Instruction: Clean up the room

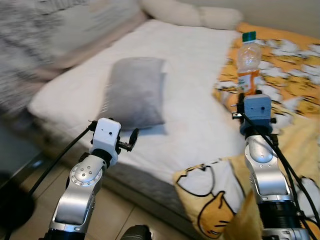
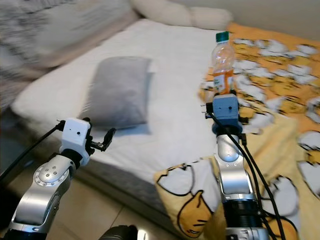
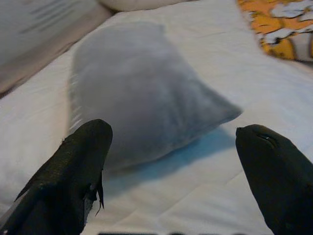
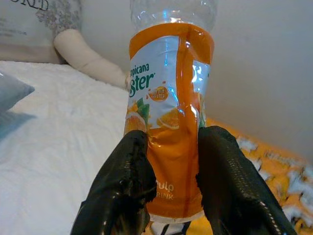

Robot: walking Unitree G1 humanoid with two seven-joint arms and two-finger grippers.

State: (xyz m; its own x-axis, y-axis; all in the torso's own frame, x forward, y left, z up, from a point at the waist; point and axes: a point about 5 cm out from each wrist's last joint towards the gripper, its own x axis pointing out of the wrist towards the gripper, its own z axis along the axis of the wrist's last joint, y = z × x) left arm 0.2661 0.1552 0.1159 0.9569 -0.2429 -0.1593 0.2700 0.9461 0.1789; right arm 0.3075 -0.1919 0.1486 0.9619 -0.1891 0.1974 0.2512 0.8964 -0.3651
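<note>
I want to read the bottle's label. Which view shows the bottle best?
The right wrist view: the bottle looms close, its orange label legible, pinched between the right gripper fingers. Both eye views show it small, upright above the right wrist, green cap visible. The left wrist view faces the grey pillow.

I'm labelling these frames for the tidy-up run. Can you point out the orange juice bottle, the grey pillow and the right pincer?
Clear plastic orange juice bottle (image 4: 168, 122): right wrist view, on its orange label.
Grey rectangular pillow (image 1: 136, 92): left eye view, middle of its top face.
Right pincer (image 4: 171, 183): right wrist view, midway between its fingertips, shut on the bottle.
</note>
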